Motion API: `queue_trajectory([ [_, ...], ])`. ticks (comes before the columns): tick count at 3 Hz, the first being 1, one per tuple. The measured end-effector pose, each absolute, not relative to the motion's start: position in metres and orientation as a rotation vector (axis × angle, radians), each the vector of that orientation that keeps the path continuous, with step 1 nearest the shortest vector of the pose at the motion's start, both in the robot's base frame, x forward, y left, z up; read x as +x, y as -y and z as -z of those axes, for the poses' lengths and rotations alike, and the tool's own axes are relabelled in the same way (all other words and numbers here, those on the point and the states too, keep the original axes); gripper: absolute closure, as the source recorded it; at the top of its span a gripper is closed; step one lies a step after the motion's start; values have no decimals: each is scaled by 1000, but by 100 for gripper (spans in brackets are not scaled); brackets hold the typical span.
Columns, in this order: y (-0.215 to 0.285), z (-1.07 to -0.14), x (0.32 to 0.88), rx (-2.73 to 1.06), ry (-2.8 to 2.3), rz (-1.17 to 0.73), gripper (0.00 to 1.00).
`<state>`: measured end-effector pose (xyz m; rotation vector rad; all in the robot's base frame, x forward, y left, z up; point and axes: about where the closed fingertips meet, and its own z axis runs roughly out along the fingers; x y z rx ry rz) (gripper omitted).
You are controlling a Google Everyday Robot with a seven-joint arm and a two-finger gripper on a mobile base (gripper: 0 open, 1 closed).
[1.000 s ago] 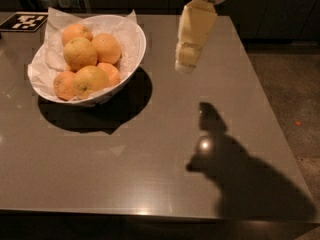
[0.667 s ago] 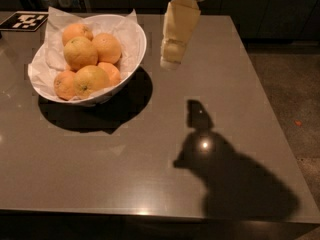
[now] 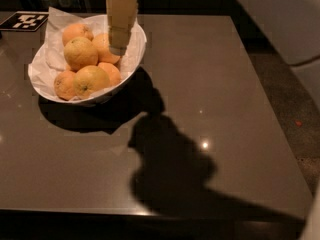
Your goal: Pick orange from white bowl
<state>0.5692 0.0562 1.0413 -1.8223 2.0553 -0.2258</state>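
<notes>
My gripper (image 3: 118, 46) has swung left from over the table (image 3: 225, 84) to above the right side of the bowl (image 3: 125, 81) (how wide it stands, I cannot tell). The orange (image 3: 80, 53) sits atop the pile, left of it; dropping here could snag the paper (image 3: 52, 24).

The claw (image 3: 118, 47) is no longer out over the bare desk (image 3: 215, 84) to the right of the white bowl (image 3: 143, 43). It now hangs above the bowl's right rim, its tip in front of the oranges (image 3: 106, 45) on that side. Its shadow (image 3: 170, 169) slides left across the desk with it and now joins the dark patch beneath the bowl. A pale broad shape (image 3: 280, 19) now fills the upper right corner, where it was dark.
</notes>
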Motion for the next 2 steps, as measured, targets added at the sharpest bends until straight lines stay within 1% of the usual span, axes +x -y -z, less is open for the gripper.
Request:
queue_trajectory([
  [2, -85, -1042, 576, -1832, -1979, 209, 0],
])
